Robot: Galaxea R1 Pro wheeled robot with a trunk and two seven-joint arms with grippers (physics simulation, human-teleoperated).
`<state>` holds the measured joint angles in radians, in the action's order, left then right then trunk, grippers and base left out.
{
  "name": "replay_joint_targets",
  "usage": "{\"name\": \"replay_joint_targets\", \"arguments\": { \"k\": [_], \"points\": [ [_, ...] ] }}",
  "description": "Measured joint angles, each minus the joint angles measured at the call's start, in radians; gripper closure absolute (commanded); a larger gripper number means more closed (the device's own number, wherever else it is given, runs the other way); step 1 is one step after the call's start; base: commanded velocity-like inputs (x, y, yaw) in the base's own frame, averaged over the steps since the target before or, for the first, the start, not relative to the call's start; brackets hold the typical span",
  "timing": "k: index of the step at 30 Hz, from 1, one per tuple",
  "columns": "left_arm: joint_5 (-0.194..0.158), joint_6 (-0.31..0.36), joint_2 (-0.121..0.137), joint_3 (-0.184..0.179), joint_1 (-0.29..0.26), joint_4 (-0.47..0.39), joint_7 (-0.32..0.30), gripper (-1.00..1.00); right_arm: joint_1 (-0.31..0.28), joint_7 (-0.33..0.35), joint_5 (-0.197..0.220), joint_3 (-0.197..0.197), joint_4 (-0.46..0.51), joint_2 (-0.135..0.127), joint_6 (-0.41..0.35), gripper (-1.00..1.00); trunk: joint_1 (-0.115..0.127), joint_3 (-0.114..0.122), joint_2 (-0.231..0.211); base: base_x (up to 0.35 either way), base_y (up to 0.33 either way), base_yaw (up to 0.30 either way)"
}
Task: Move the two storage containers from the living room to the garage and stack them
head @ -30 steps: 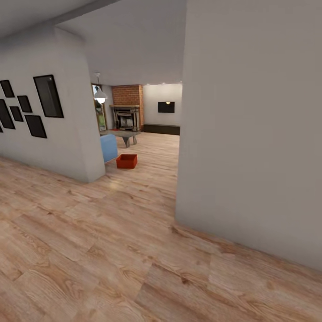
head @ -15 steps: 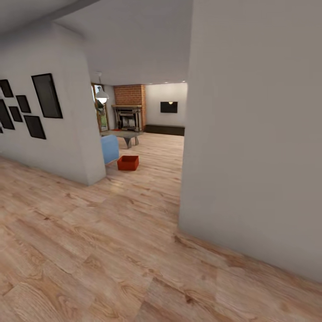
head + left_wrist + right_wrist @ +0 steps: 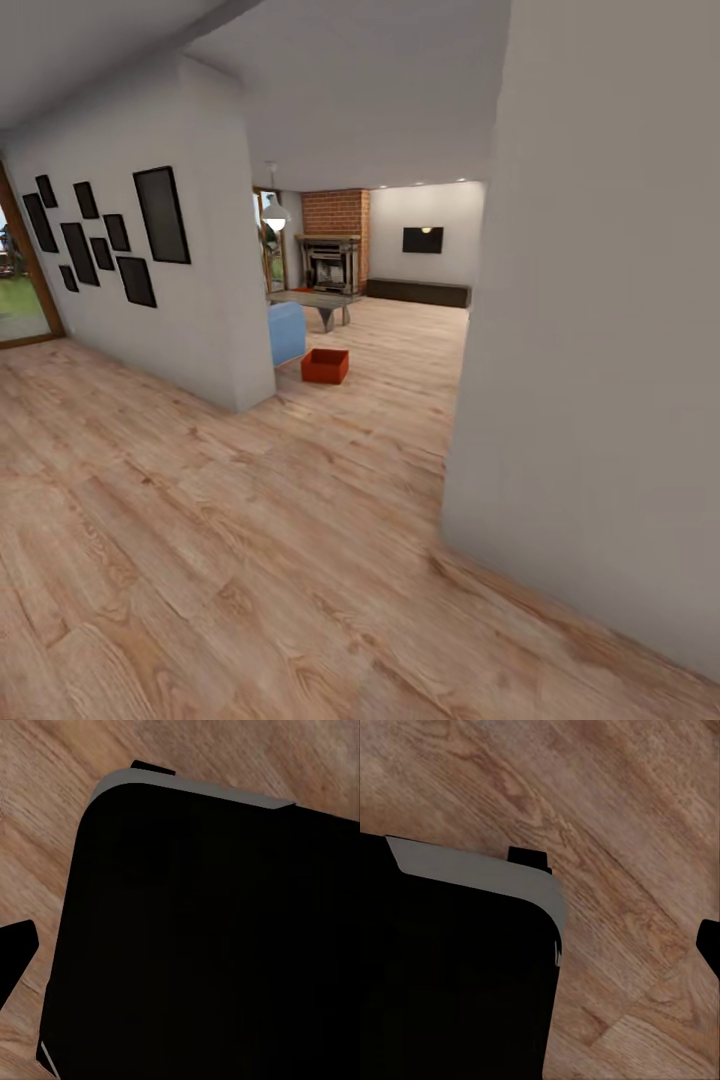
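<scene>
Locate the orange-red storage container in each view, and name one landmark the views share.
Head view: the storage container sits on the wood-plank floor beside the blue sofa, past the wall corner.
Left wrist view: not in it.
Right wrist view: not in it.
Shared landmark: the wood-plank floor.

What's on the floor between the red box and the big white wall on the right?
In the head view, nothing: bare wood-plank floor runs from the storage container across to the near wall.
</scene>
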<state>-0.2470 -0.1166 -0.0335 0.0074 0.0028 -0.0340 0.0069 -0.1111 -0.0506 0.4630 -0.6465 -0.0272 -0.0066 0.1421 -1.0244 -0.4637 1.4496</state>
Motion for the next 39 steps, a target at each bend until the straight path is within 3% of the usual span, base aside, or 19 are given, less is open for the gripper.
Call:
{"name": "replay_joint_targets", "arguments": {
  "k": [39],
  "points": [
    [-0.002,0.002,0.000,0.000,0.000,0.000,0.000,-1.00,0.000,0.000,-0.002,0.002,0.000,-0.003,0.000,-1.00,0.000,0.000,0.000,0.322,0.000,0.019]
  ]
}}
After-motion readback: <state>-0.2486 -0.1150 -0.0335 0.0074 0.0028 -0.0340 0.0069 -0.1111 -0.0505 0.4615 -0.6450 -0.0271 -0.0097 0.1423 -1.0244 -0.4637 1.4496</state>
